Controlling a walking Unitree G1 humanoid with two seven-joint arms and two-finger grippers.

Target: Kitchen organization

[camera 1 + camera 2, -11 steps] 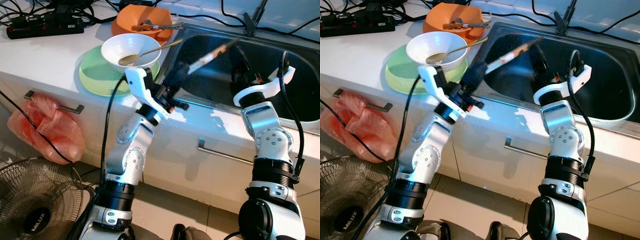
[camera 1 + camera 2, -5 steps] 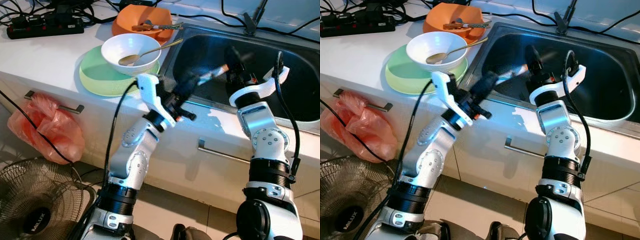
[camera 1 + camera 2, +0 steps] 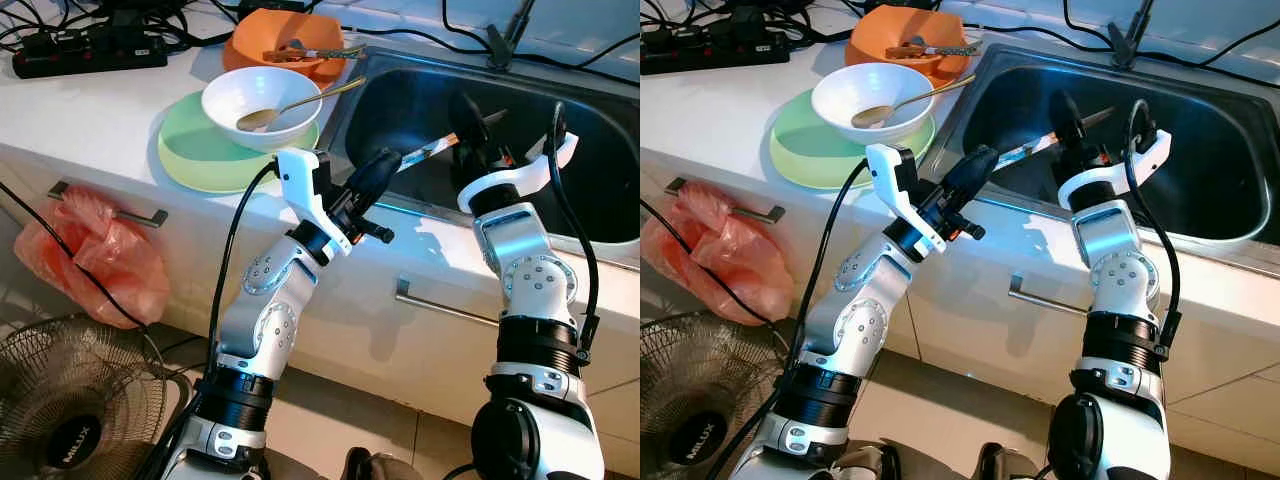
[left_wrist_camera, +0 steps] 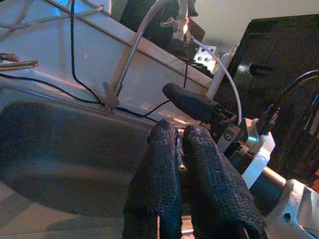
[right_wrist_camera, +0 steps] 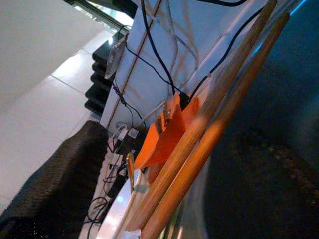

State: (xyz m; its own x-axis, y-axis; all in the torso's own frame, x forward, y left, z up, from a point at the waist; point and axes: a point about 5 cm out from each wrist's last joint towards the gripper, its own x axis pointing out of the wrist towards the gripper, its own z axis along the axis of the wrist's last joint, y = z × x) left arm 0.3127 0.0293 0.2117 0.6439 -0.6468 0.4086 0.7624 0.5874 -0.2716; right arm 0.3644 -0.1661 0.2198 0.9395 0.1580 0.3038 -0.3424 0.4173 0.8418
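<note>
I see the left end effector (image 3: 385, 166) clamped on chopsticks (image 3: 428, 151) over the sink (image 3: 590, 200); right end effector (image 3: 472, 122) fingers spread around them.

Two silver arms raised from below, both bent at the elbow and reaching forward and up. Left arm angled up and to the right, white wrist bracket uppermost, black cable looping down from it along the forearm. Left tool (image 3: 377, 170) with its two long black fingers (image 4: 209, 184) pressed side by side, closed on a thin stick-like utensil (image 3: 428, 150) that runs on toward the right tool. Right arm held nearly upright, forearm vertical, white wrist bracket curving to the right with a black cable arching over it. Right tool (image 3: 474, 125) above the wrist, fingers (image 5: 60, 179) spread apart either side of the same thin sticks.
</note>
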